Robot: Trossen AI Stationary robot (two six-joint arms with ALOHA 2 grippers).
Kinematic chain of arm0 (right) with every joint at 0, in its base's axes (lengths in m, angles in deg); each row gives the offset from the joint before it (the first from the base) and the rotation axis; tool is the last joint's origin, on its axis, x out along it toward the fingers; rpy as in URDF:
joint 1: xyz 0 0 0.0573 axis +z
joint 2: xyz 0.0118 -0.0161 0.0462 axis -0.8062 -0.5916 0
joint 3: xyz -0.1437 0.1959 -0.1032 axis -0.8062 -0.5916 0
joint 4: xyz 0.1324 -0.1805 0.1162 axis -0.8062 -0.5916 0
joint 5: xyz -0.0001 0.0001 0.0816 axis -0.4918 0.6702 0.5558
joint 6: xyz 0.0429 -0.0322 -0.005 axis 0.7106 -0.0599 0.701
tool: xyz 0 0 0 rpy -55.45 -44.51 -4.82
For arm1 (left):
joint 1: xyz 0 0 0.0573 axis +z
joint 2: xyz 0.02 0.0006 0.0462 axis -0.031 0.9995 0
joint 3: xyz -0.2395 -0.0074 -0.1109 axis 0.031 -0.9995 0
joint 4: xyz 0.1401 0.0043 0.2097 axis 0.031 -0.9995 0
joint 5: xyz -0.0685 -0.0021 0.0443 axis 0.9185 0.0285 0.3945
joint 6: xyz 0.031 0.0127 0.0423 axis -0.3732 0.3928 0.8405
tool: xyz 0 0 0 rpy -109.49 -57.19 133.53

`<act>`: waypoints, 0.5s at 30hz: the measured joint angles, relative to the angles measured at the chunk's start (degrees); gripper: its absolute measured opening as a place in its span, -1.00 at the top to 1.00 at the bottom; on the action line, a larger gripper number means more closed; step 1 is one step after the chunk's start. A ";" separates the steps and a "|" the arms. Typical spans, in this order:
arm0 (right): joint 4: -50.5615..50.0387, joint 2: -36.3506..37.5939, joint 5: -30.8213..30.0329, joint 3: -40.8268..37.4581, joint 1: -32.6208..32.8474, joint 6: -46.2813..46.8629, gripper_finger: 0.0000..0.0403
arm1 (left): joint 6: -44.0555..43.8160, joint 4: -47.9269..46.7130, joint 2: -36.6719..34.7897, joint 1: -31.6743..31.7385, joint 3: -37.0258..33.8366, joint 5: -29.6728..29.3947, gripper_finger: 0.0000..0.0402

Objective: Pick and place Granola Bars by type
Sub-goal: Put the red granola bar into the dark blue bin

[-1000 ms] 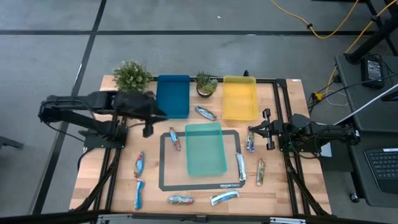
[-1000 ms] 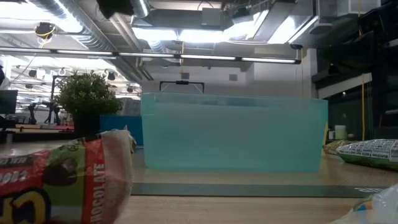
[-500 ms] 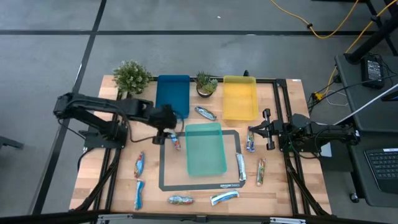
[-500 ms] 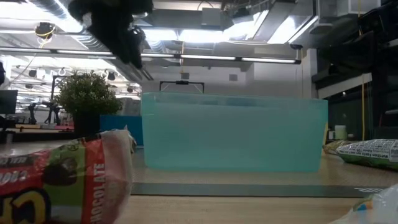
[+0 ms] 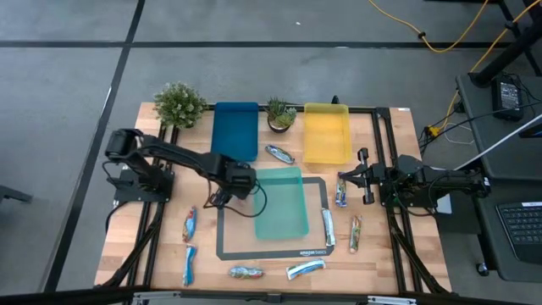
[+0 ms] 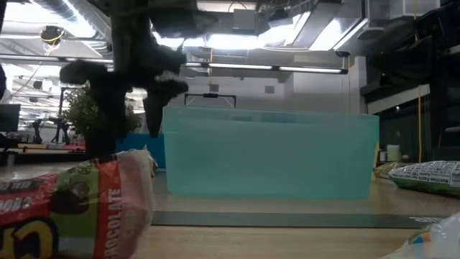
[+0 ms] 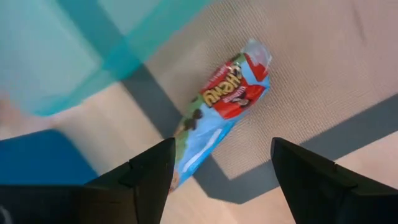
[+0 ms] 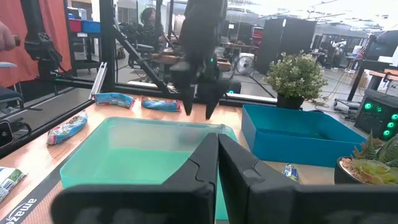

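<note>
Beside teal tray (image 5: 284,207), left hand (image 5: 227,196) open over blue-red bar (image 7: 217,121)

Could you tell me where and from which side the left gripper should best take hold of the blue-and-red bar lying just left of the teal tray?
Probably across its narrow middle, from straight above: the bar lies flat on the mat, and the open left gripper already hangs over it.

Grey concrete floor (image 5: 76,76) crossed by dark lines surrounds the wooden table (image 5: 385,267). Bright strip lights (image 6: 237,67) hang among exposed ceiling ducts (image 6: 65,18).
</note>
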 joint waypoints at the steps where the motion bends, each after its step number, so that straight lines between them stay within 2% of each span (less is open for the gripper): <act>1: 0.01 0.00 0.00 0.00 0.02 -0.01 0.92 | -0.01 -0.02 0.98 -0.03 0.00 -0.04 -0.28; 15: -0.01 0.00 0.00 0.00 0.02 0.00 0.92 | -2.84 3.15 8.73 0.10 0.09 -0.73 -0.28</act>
